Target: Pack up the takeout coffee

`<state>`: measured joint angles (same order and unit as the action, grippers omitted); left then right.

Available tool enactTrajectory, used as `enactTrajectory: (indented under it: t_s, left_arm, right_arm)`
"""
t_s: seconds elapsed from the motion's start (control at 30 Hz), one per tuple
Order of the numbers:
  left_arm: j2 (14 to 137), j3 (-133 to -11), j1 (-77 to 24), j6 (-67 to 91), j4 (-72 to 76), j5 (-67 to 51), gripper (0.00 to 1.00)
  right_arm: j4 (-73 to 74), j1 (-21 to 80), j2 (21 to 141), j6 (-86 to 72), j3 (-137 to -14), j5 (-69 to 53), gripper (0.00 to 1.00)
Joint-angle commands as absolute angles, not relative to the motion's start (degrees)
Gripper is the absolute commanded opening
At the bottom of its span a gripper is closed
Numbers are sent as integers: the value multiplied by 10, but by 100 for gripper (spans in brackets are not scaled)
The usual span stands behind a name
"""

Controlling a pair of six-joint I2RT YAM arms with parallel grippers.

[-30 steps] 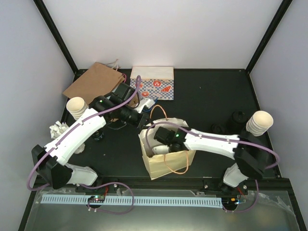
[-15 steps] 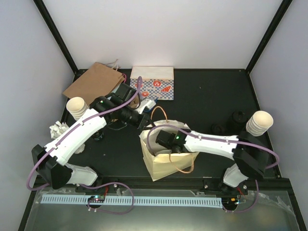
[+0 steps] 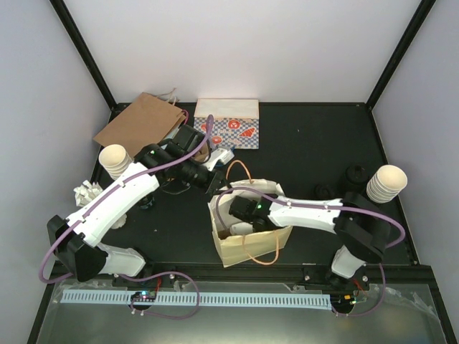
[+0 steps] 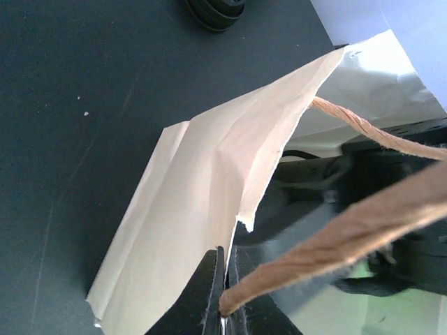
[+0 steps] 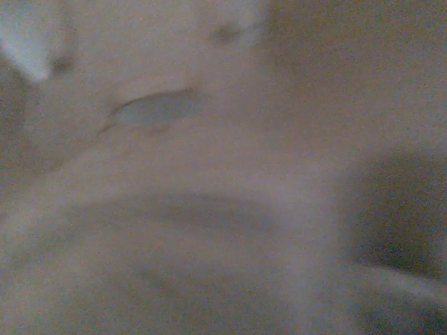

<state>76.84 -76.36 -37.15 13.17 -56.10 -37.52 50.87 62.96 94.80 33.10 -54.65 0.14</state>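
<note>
A cream paper bag stands open at the table's front middle. My left gripper is shut on the bag's far rim right by a twisted brown handle, and holds the mouth open. My right gripper reaches down into the bag, its fingertips hidden by the bag wall. The white shape inside is part of this gripper; I cannot tell whether the takeout coffee is in there. The right wrist view is a blurred beige surface pressed close to the lens.
A flat brown paper bag and a patterned white box lie at the back. Stacks of lidless cups stand at the left and right. Black lids sit near the right stack, crumpled paper at the left.
My right gripper has moved left and deeper into the bag. The bag's rim and handles have shifted a little. The left arm has barely moved.
</note>
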Motion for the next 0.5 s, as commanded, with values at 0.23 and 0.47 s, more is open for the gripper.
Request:
enactTrajectory:
  t_s: [0.23,0.47]
  left_arm:
    - [749,-829,-379,51,-570,-341,2]
    - [767,-870,-382,-31,-566,-226,1]
  right_arm:
    - [453,629,795,303,-639,101,1]
    - [392,629,762,269,-667,118,1]
